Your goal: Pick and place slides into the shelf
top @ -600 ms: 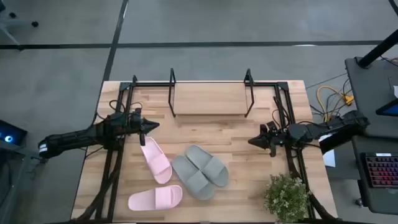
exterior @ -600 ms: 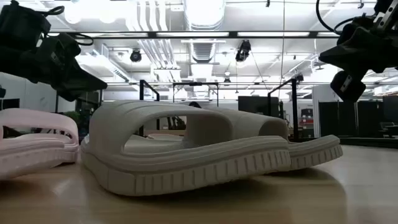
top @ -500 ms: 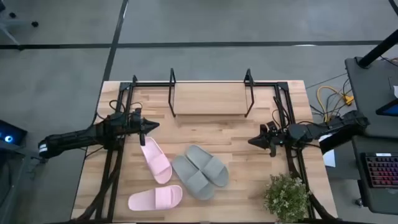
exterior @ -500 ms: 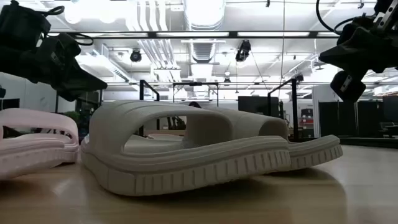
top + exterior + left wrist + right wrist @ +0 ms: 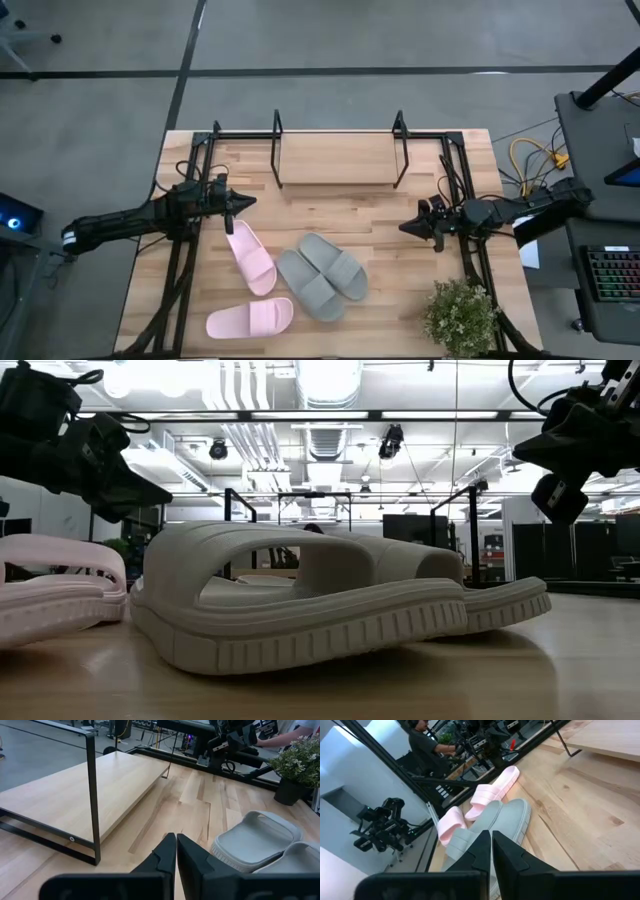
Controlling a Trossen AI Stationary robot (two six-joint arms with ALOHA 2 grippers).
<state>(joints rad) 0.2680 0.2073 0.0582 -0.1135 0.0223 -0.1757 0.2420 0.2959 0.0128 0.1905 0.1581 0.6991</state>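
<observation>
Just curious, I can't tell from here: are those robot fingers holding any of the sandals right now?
No. Both the left gripper and the right gripper are shut on nothing, above the table; all four slides lie untouched.

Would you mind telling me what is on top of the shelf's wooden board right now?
Nothing shows on the shelf; its board lies bare in the high and left wrist views. All four slides sit on the table. The space beneath the board is hidden.
</observation>
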